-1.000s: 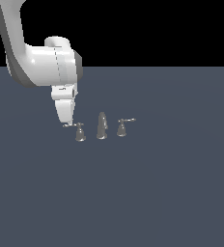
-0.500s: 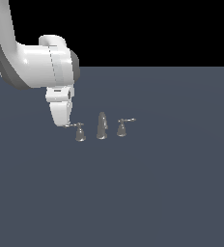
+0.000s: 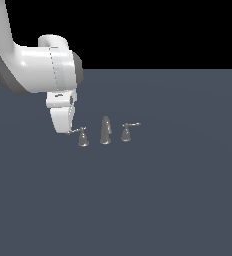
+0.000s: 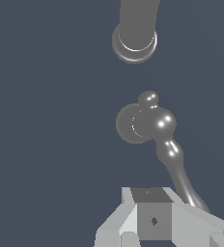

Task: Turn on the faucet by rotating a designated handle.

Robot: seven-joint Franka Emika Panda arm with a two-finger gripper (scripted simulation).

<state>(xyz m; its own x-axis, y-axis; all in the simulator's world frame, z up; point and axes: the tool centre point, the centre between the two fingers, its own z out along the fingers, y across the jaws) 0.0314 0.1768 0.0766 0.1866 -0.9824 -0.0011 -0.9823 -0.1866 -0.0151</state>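
The faucet stands on the dark floor as three small grey metal pieces. The handle (image 3: 82,138) is the one on the exterior view's left, and its thin lever points left. The tall spout (image 3: 105,130) is in the middle and the twin handle (image 3: 126,132) is to the right. My gripper (image 3: 67,130) hangs at the tip of the handle's lever and looks shut and empty. In the wrist view the handle (image 4: 139,123) lies ahead, and its lever runs back past the side of my gripper (image 4: 150,194). The spout (image 4: 134,34) is beyond it.
The white arm (image 3: 40,67) fills the upper part of the exterior view's left. The dark grey floor (image 3: 168,200) spreads flat around the faucet, with nothing else on it.
The arm's wrist and forearm have swung a little toward the exterior view's left and loom larger. The fingertips stay at the lever's tip. The lever looks hardly moved.
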